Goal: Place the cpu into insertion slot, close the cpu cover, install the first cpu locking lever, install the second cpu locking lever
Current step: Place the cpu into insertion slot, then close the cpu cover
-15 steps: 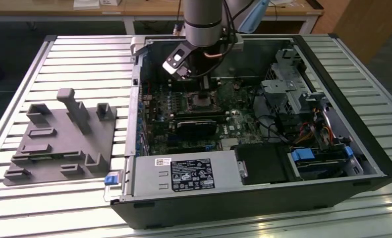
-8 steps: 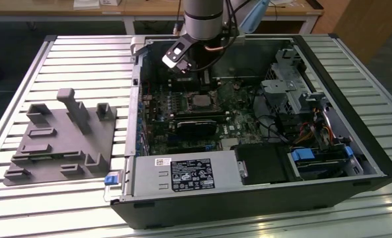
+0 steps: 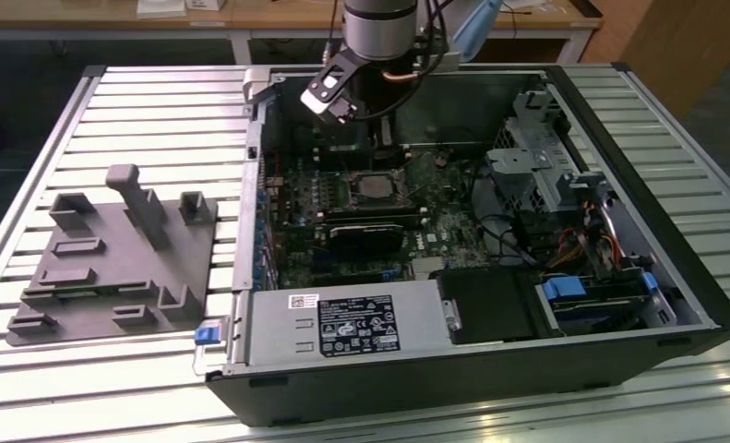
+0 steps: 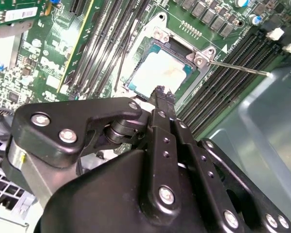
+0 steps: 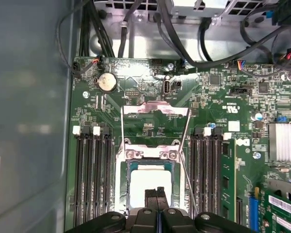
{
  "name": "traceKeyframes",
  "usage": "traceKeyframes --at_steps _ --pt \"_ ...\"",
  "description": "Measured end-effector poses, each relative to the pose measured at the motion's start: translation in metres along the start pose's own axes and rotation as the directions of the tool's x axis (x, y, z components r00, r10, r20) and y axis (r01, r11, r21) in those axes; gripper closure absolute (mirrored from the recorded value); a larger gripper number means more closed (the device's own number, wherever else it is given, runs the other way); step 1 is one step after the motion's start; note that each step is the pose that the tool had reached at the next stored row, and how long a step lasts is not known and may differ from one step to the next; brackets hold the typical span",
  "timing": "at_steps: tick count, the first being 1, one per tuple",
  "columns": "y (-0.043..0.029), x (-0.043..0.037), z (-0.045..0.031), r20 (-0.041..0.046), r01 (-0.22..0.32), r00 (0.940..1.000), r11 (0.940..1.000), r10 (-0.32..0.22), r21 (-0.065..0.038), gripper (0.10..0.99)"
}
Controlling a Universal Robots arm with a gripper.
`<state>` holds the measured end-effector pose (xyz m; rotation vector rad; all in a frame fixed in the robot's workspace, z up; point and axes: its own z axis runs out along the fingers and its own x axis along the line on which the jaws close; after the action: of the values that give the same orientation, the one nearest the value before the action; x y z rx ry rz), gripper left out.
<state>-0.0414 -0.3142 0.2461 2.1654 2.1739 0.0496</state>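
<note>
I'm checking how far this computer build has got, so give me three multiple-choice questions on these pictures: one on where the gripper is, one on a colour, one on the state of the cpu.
1. Where is the gripper?
A. Over the grey fixture on the table
B. Over the cpu on the circuit board
C. Over the power supply

2. What colour is the circuit board?
A. Red
B. Green
C. White

3. What state is the cpu in?
A. Held between the fingers
B. Lying on the table
C. Seated in the insertion slot

Answers:
1 B: in both wrist views the fingertips hang just above the cpu's face.
2 B: the board around the socket is green in both wrist views.
3 C: its silvery face lies flat inside the slot's dark rim, and the shut fingers hold nothing.
</note>
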Motion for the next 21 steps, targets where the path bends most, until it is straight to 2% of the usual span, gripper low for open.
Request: traceKeyframes --at_steps 3,21 --pt "0.0002 -0.0001 -0.0025 -0.0002 0.000 1.0000 1.0000 0.000 0.000 0.980" --pt "0.0002 -0.0001 -0.0026 0.0006 0.000 1.0000 1.0000 0.000 0.000 0.980"
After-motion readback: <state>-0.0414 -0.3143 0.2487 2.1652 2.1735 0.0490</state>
